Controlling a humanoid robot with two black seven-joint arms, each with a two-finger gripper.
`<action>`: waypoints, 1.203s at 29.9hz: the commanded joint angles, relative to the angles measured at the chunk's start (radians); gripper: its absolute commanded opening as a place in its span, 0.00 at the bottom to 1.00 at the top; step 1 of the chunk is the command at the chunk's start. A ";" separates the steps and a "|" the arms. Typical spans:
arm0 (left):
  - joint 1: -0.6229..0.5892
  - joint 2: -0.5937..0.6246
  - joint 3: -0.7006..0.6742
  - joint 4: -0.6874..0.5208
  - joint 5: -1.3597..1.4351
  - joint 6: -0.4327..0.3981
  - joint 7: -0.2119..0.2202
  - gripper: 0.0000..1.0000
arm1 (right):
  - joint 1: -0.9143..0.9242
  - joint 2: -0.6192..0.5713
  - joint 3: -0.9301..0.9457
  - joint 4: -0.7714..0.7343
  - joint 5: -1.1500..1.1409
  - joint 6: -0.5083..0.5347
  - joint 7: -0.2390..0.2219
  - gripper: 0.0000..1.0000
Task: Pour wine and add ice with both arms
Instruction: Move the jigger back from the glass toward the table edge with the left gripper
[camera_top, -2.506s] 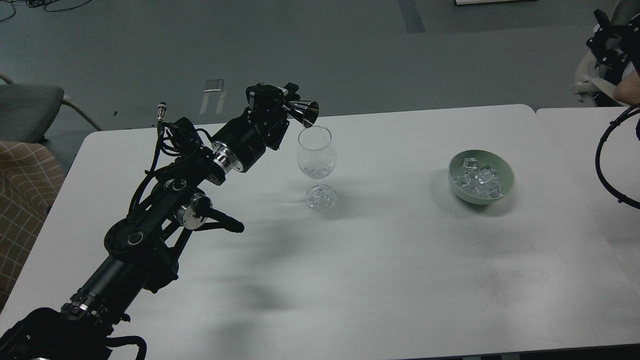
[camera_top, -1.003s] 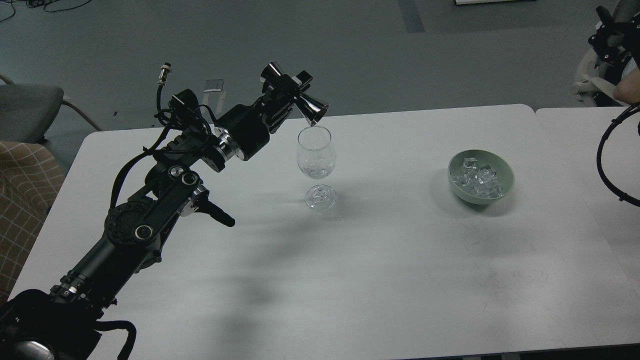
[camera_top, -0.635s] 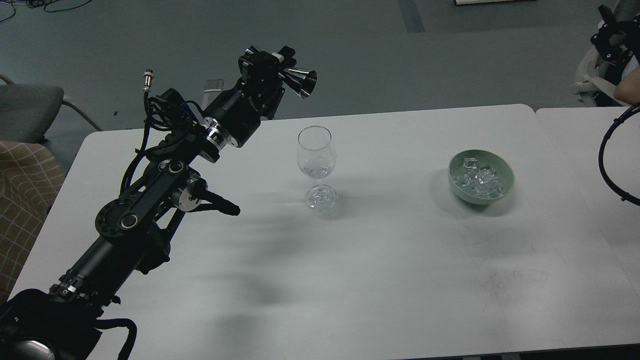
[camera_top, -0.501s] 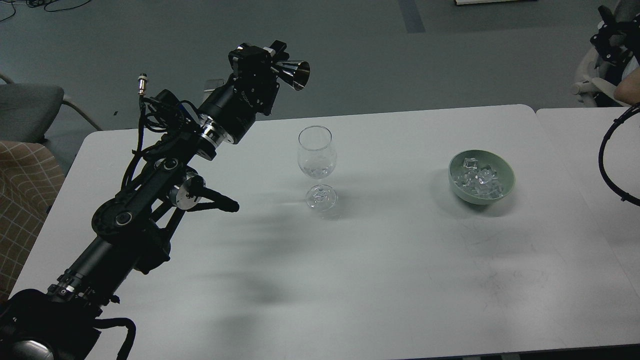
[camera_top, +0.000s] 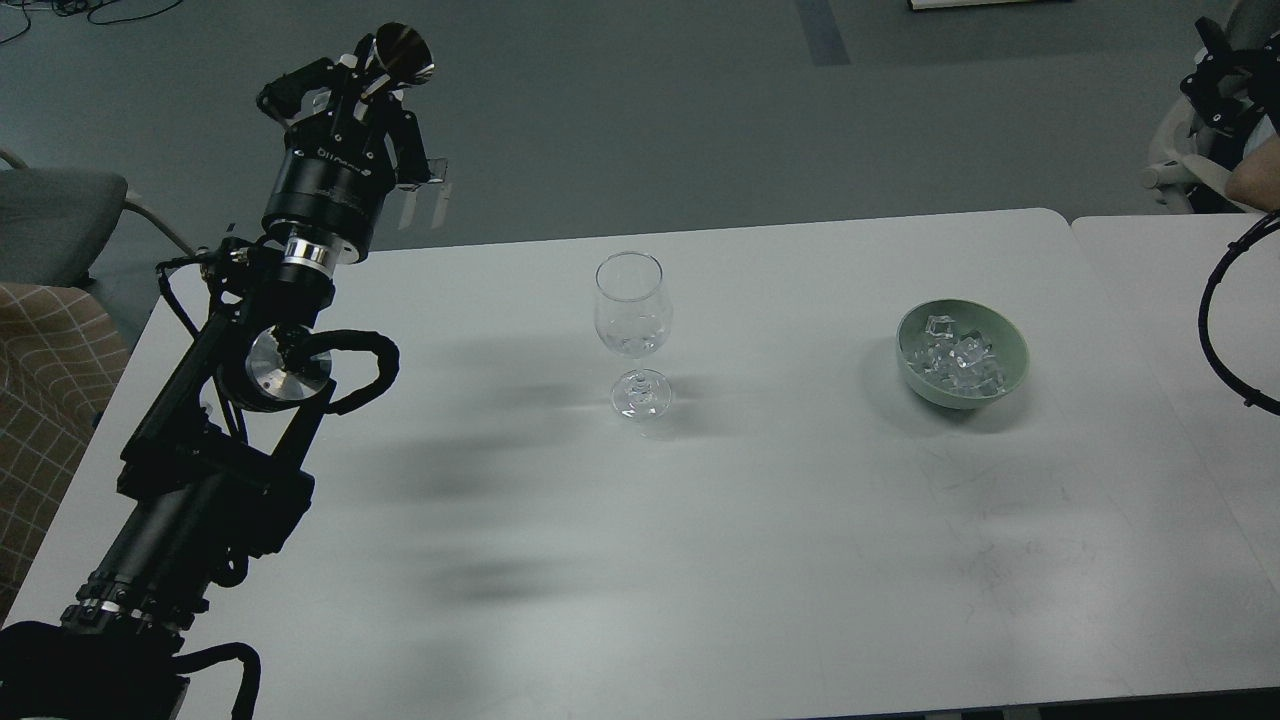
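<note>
Now left gripper (camera_top: 372, 75) gripping jigger (camera_top: 398, 52), wine glass (camera_top: 630, 330) upright

Pale green bowl (camera_top: 1008, 345), white table (camera_top: 780, 560), black arm (camera_top: 215, 440), perhaps silvery jigger (camera_top: 402, 52).

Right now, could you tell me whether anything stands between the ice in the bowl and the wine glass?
Nothing visible does: the stretch of table between the ice in the bowl and the glass is bare.
</note>
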 joint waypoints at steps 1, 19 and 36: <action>0.055 0.000 -0.037 0.007 -0.059 -0.003 0.000 0.00 | -0.002 0.001 -0.002 -0.001 -0.003 0.000 0.000 1.00; 0.215 -0.028 -0.123 0.140 -0.292 -0.001 -0.010 0.00 | -0.006 0.000 -0.010 0.003 -0.014 -0.002 -0.001 1.00; 0.314 -0.068 -0.129 0.140 -0.295 0.000 -0.013 0.00 | -0.017 0.000 -0.011 0.003 -0.015 -0.002 0.000 1.00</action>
